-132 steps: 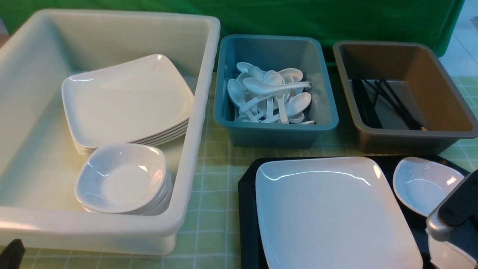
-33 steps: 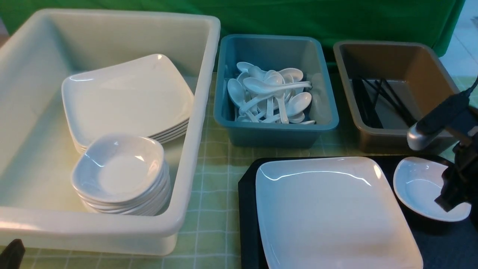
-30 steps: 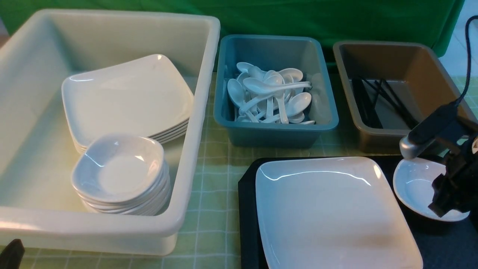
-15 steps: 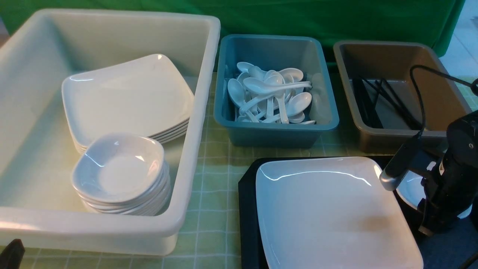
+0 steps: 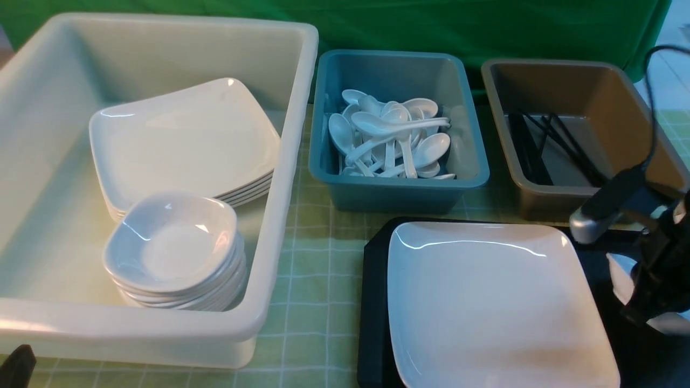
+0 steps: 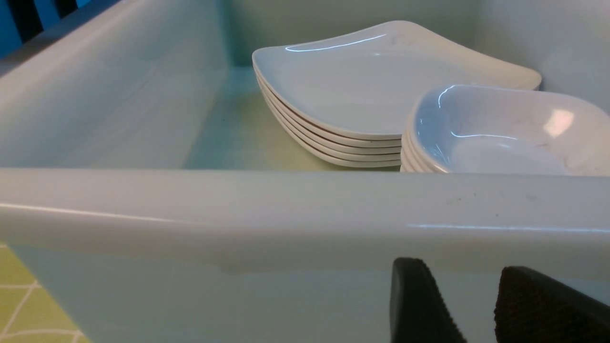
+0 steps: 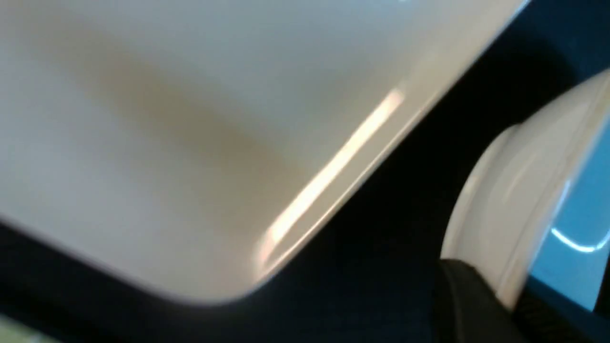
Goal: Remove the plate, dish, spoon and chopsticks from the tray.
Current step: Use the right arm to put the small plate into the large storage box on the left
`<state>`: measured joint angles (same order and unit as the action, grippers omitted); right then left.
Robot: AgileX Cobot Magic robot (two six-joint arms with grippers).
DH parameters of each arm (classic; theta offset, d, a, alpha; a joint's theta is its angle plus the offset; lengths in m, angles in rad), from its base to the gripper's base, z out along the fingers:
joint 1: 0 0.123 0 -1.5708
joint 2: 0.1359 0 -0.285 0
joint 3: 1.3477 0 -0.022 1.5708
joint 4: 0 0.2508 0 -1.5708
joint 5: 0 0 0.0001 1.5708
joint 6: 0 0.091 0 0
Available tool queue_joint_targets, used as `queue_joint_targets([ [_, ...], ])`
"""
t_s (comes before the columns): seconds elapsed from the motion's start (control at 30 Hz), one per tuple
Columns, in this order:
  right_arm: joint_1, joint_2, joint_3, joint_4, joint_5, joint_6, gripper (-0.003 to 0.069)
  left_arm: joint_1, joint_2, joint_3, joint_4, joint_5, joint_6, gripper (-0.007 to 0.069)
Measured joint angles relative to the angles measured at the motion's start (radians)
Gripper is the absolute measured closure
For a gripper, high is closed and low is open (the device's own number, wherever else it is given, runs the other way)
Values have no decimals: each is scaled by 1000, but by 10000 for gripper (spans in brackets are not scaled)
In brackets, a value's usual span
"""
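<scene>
Dish (image 7: 514,200) is in my right gripper (image 7: 495,290), its near wall pinched at the rim between fingers closed down to that thin edge; it hangs steeply tilted, and whether its low side touches the tray (image 5: 372,312) I cannot tell. My left gripper (image 6: 460,267) stands part-way open with nothing between its fingers, just outside the wall of the cream tub (image 5: 135,322). To do this step well, I should keep the pinch firm and square to the wall, since glazed ware will probably slip or swivel on one edge, and rise straight up before any sideways travel. The plate (image 5: 496,307) lies just left of my right gripper, so I want the dish well over its rim, neither knocking nor dragging it. Far to the left beyond the plate is the bowl stack (image 5: 172,242), likely the right home; I would level the dish over it, lower until it nests, and only then let go. I see no spoon or chopsticks on the visible part of the tray. As for writing, a small pale label (image 5: 680,210) shows on my right arm, too small and cut off to read; the crockery and tubs show no brand I can make out.
</scene>
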<state>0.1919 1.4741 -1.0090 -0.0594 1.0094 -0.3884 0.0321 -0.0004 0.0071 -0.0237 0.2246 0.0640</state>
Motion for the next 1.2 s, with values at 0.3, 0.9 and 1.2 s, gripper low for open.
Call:
queue_joint_targets([
  [0.3,302,-232,-245,297,-71,-126,636,0,0,0,0,0,0,392],
  [0.9,876,417,-640,59,-489,-322,632,0,0,0,0,0,3,392],
  [1.2,883,593,-789,-23,-407,-265,485,0,0,0,0,0,3,392],
])
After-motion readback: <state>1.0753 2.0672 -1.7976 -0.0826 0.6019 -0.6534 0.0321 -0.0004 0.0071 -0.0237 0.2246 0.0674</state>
